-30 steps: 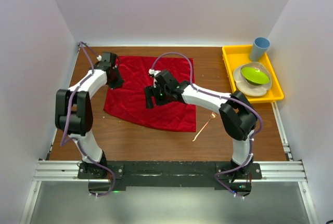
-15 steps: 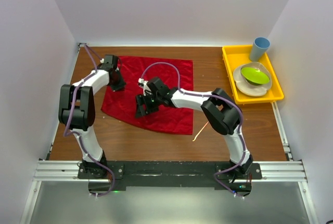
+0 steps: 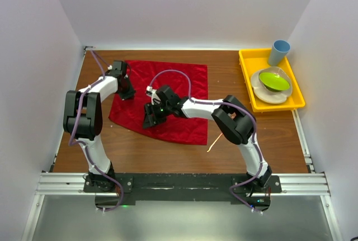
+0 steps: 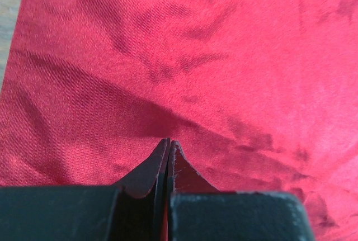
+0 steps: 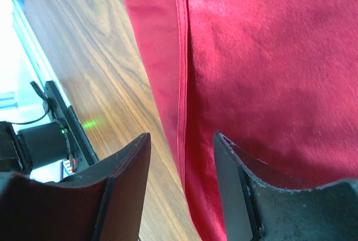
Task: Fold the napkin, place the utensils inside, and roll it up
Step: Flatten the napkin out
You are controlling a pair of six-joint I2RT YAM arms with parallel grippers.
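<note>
The red napkin point(image 3: 173, 84) lies spread flat on the wooden table, slightly wrinkled. My left gripper point(image 3: 127, 93) is shut, its tips down at the cloth's left part; the left wrist view shows the jaws point(image 4: 169, 140) together over flat red napkin point(image 4: 196, 56), with no fold pinched. My right gripper point(image 3: 150, 119) is open at the napkin's near-left edge; in the right wrist view its fingers point(image 5: 182, 135) straddle the hem of the napkin point(image 5: 268, 56), one over cloth, one over wood. A thin copper utensil point(image 3: 215, 142) lies on the wood by the napkin's near-right corner.
A yellow tray point(image 3: 244, 67) at the back right holds a blue cup point(image 3: 279, 52) and a green bowl point(image 3: 274, 80) on a white plate point(image 3: 267, 93). The black base rail point(image 5: 56, 129) runs along the table's near edge. White walls enclose the table.
My right gripper has moved left across the napkin to its near-left edge. The left gripper has slid slightly toward me. The napkin's near-right corner has shifted a little left.
</note>
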